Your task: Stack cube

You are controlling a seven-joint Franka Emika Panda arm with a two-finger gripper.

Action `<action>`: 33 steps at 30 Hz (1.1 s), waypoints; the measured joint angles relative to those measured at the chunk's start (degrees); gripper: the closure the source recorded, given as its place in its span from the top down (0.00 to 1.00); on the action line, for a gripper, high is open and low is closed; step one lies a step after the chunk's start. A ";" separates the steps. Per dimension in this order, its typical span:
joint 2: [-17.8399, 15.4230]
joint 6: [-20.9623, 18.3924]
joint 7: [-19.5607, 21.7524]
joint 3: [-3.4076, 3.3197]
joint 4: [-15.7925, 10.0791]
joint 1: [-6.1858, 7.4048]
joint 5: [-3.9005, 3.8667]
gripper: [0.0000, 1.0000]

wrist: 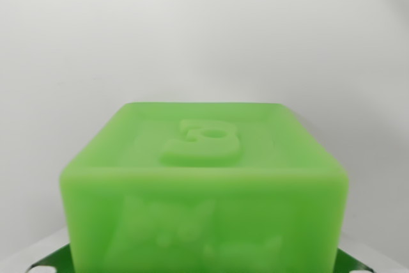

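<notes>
Because the camera sits so close, a bright green cube (204,190) fills the lower half of the wrist view, nearest of all. Its front face carries blurred raised shapes I cannot read, and its top face shows a raised mark like a letter or numeral inside a shallow frame. At the bottom corners, two slivers of darker green (51,261) peek out from beneath the cube on either side; they are the claw's two fingertips.

Only the claw's fingertips are in the picture, so I cannot tell whether it is spread or pinching the cube. I also cannot say whether the cube is held aloft or resting on what lies under it.

The risk, as I judge it, is misalignment. If the cube sits off centre over what lies under it, or is let go while tilted, it could slide off or tip. Its waxy, smooth-looking skin may also slip under a loose grip. With the view this tight, the lower edges are hidden, so any offset would be hard to catch.

Beyond the cube, a pale white bench (38,247) curves up into a plain white backdrop (204,30), evenly lit, with nothing else on it.
</notes>
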 joint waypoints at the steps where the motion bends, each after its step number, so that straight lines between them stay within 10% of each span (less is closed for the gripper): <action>1: 0.00 0.00 0.00 0.00 0.00 0.00 0.00 0.00; 33: -3.68 -2.25 0.00 0.00 -1.22 0.00 0.00 0.00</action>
